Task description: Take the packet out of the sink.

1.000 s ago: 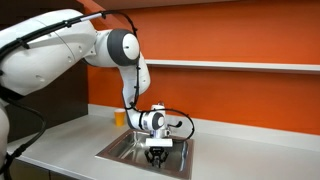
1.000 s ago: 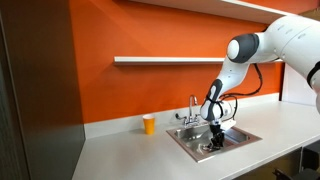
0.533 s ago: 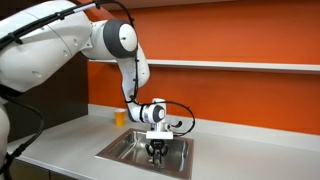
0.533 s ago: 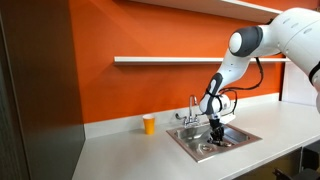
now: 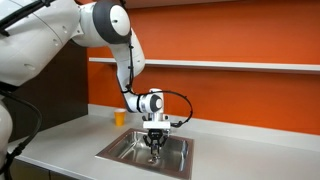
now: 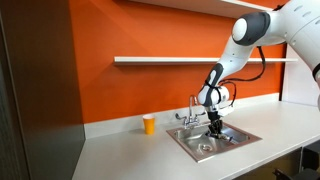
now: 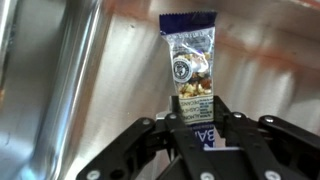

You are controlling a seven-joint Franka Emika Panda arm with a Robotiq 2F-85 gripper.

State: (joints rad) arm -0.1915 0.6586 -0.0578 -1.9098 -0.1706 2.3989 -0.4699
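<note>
My gripper (image 7: 201, 112) is shut on the packet (image 7: 190, 55), a small flat packet with a dark blue top and a clear window showing nuts. In the wrist view the packet sticks out past the fingertips over the steel basin. In both exterior views the gripper (image 5: 153, 141) (image 6: 214, 123) hangs above the sink (image 5: 122, 152) (image 6: 190, 143), with the packet (image 5: 153, 151) dangling as a small dark shape inside the basin. The chrome faucet (image 6: 192, 108) stands at the sink's back edge.
A small yellow-orange cup (image 6: 149, 124) (image 5: 119, 117) stands on the grey counter beside the sink. An orange wall with a white shelf (image 6: 160, 60) runs behind. A dark cabinet (image 6: 35, 100) stands at one end of the counter.
The arm has risen, lifting the gripper and the held packet up.
</note>
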